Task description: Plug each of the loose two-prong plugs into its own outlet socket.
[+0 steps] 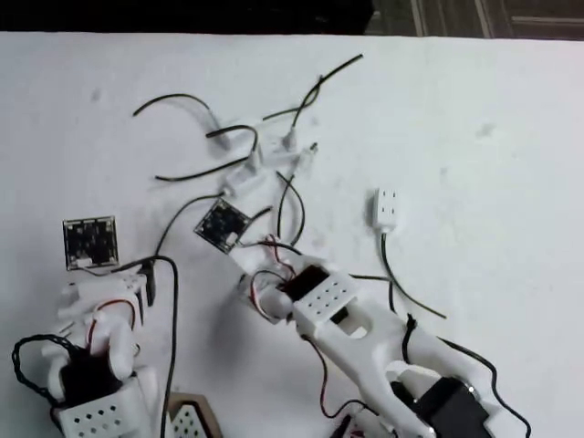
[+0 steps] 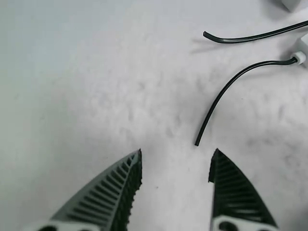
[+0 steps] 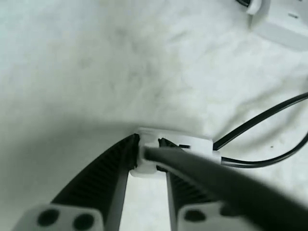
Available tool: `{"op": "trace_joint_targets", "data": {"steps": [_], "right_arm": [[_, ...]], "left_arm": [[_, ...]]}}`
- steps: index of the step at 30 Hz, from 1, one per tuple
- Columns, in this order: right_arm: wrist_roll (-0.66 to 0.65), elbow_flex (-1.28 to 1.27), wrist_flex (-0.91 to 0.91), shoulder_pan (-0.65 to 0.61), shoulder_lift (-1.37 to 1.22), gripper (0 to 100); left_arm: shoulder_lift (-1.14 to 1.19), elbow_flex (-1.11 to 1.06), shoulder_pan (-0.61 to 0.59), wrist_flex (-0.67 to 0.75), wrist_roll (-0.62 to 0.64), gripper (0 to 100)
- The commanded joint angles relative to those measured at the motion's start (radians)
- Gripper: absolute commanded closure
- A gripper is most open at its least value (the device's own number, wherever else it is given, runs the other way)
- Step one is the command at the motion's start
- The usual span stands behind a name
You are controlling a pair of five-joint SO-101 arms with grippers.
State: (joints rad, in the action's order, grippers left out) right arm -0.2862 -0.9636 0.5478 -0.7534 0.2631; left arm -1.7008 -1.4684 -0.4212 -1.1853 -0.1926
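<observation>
My right gripper [image 3: 151,154] is shut on a white two-prong plug [image 3: 175,147], whose black cord [image 3: 260,120] trails off over the table. In the high view this gripper [image 1: 258,288] sits near the table's middle, low over the surface. Several more white plugs [image 1: 265,162] with black cords lie tangled farther back. A white outlet block [image 1: 388,208] lies to the right of them, apart from both arms. At the front left, my left gripper [image 2: 177,153] is open and holds nothing. A loose cord end [image 2: 197,142] lies just ahead of its fingertips.
Two black patterned squares are mounted on my grippers, above the white table [image 1: 493,137], one at the left [image 1: 89,242] and one near the middle [image 1: 224,225]. Another white block [image 3: 284,24] lies beyond the held plug. Loose cords [image 1: 182,100] curl across the back.
</observation>
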Motion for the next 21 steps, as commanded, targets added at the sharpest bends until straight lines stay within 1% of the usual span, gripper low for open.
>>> {"op": "trace_joint_targets", "data": {"steps": [1, 6, 9, 12, 17, 20, 21], "right_arm": [[-0.002, 0.11, -0.002, 0.016, -0.018, 98.1], [-0.003, 0.245, -0.07, -0.028, -0.067, 98.1], [-0.005, 0.318, -0.125, -0.056, -0.163, 98.1], [-0.003, 0.404, -0.157, -0.058, -0.278, 98.1], [-0.003, 0.529, -0.159, -0.059, -0.407, 98.1], [-0.003, 0.545, -0.156, -0.061, -0.4, 97.4], [-0.003, 0.543, -0.148, -0.061, -0.386, 95.6]], "left_arm": [[-0.012, 0.005, -0.005, 0.015, -0.008, 77], [-0.012, 0.005, -0.005, 0.015, -0.008, 77], [-0.012, 0.005, -0.005, 0.015, -0.008, 77], [-0.012, 0.005, -0.005, 0.015, -0.008, 77], [-0.012, 0.005, -0.004, 0.015, -0.008, 77], [-0.012, 0.005, -0.004, 0.015, -0.008, 77], [-0.012, 0.005, -0.004, 0.015, -0.008, 77]]}}
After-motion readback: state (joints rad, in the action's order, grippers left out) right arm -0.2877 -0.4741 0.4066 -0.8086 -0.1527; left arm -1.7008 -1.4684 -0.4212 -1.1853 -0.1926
